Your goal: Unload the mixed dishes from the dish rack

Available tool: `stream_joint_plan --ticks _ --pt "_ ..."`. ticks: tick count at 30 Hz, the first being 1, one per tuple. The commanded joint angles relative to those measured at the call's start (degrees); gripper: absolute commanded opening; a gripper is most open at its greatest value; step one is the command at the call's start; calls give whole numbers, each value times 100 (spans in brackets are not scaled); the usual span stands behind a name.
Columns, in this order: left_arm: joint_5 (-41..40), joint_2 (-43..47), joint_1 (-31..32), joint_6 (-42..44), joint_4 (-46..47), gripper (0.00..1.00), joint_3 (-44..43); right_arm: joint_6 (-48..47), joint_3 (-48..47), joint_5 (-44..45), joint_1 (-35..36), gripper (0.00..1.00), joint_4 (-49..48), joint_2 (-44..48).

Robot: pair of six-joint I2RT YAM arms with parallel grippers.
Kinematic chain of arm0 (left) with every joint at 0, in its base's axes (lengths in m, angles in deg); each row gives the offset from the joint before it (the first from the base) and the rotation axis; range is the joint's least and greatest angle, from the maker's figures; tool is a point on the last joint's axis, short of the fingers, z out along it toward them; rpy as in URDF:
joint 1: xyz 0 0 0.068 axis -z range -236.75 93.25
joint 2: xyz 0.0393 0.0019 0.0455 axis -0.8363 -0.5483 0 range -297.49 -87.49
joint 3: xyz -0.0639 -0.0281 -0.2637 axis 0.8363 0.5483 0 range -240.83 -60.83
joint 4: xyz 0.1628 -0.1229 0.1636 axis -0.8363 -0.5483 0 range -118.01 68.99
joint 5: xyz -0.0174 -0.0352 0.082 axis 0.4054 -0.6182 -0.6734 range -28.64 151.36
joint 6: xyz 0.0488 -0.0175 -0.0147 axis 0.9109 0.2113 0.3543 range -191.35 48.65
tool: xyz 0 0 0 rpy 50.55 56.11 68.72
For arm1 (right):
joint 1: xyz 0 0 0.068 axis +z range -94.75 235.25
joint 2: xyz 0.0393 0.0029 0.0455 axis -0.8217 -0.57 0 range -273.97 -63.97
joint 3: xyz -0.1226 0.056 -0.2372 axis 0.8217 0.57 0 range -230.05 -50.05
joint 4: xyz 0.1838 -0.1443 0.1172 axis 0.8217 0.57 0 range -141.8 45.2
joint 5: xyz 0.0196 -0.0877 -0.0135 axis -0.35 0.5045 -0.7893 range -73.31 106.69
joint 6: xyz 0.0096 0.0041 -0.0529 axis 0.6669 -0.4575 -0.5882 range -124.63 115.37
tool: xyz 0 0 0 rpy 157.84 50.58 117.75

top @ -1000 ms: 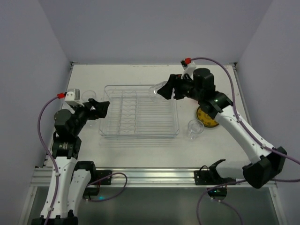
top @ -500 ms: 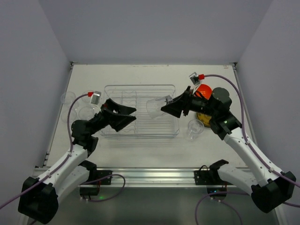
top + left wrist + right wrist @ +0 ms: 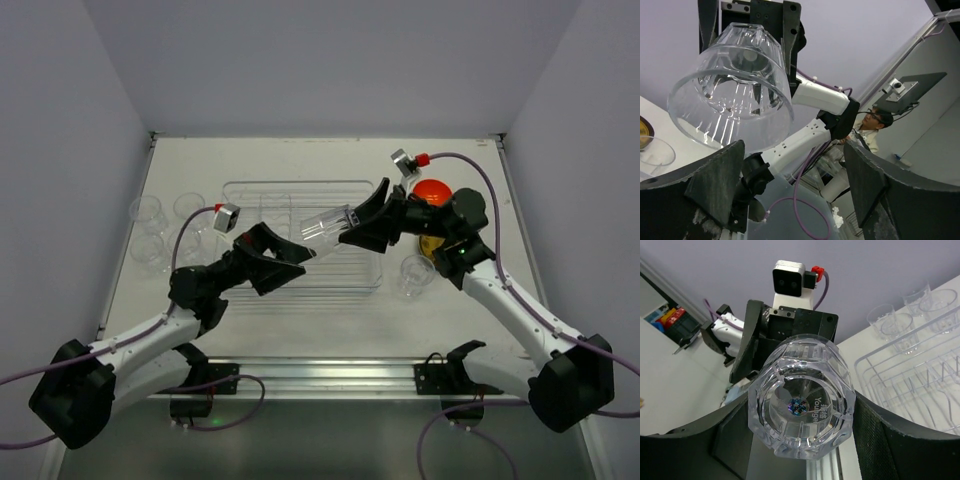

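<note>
The clear glass cup [image 3: 325, 228] lies on its side in the air above the right half of the large clear plastic dish rack with ribbed slots [image 3: 262, 205]. Its thick base points right and its open mouth points left. The right gripper [image 3: 350, 228] holds it by the base end. In the right wrist view the cup [image 3: 800, 405] sits clamped between the two dark fingers [image 3: 695, 440], and its faceted bottom faces the camera. The left gripper [image 3: 298, 255] reaches in from the left at the cup's mouth with its jaws spread wide. In the left wrist view the two fingers [image 3: 715, 185] stand well apart below the flared rim of the cup [image 3: 732, 95] and are not closed on it. Whether either finger touches the rim I cannot tell. The rack rests flat on the white worktop [image 3: 300, 160], about in its middle. Just beside the rack's right edge stands another clear cup [image 3: 415, 272], upright on the worktop. Behind that cup is an olive plate with a yellow pattern [image 3: 430, 244], mostly hidden under the right arm. Farther back is a small orange bowl [image 3: 432, 192]. A group of clear glass cups [image 3: 148, 212] stands upright on the worktop to the left of the rack, and they also show beyond the rack's rim in the right wrist view. A person in glasses [image 3: 872, 122] shows far behind in the left wrist view.
</note>
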State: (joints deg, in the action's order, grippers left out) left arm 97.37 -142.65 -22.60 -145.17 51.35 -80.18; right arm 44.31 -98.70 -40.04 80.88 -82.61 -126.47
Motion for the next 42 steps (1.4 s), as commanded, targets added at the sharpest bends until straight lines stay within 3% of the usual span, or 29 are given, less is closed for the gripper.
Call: stream_joint_plan --ticks 1,11,16,19,21,22,23,25,26,28,29,31,35,37,40,41,42 --pt "-287 -144 188 -27 929 82 -24 563 74 -321 100 0 -1313 -227" --pt "-682 -233 250 166 1008 40 -7 -253 337 294 434 0 -682 1" --pt "-683 -302 276 219 1052 3 -51 -526 399 487 619 0 -479 27" --pt "-665 -285 320 272 1070 0 -16 -614 391 505 602 5 -356 45" --pt "-604 -172 312 403 791 0 -24 -1017 233 819 558 72 429 124" --pt "-569 134 285 874 -369 0 -85 -1271 93 1056 488 95 957 228" --pt "-725 363 268 1313 -1494 0 -451 -1865 -300 1415 452 99 2355 273" --pt "-1601 1023 285 2959 -4312 0 -1198 -2274 -671 3039 347 99 3637 413" --pt "-2667 1120 285 3301 -6406 0 -1864 -2450 -890 3524 286 99 4513 466" --pt "-3396 1122 285 4151 -7992 0 -2474 -2583 -980 4519 75 99 5082 598" --pt "-3947 1008 285 4296 -9314 0 -2816 -2731 -1033 4774 22 99 5502 712" --pt "-4635 490 285 4359 -11091 0 -3731 -2838 -1086 5571 -75 99 5813 765" --pt "-6215 -205 276 3850 -13234 0 -4681 -2812 -981 5980 -216 99 5937 591" --pt "-6614 -530 233 3358 -14269 0 -5208 -2864 -911 6138 -233 99 5946 450" --pt "-6617 -654 -730 3899 -14531 0 -5621 -2909 -858 6306 -260 99 5946 291" --pt "-6146 -654 -1613 4215 -14426 0 -5667 -2935 -840 6227 -260 99 5937 282" --pt "-5941 -733 -2048 4784 -14347 0 -5685 -2935 -831 6183 -260 99 5937 300"
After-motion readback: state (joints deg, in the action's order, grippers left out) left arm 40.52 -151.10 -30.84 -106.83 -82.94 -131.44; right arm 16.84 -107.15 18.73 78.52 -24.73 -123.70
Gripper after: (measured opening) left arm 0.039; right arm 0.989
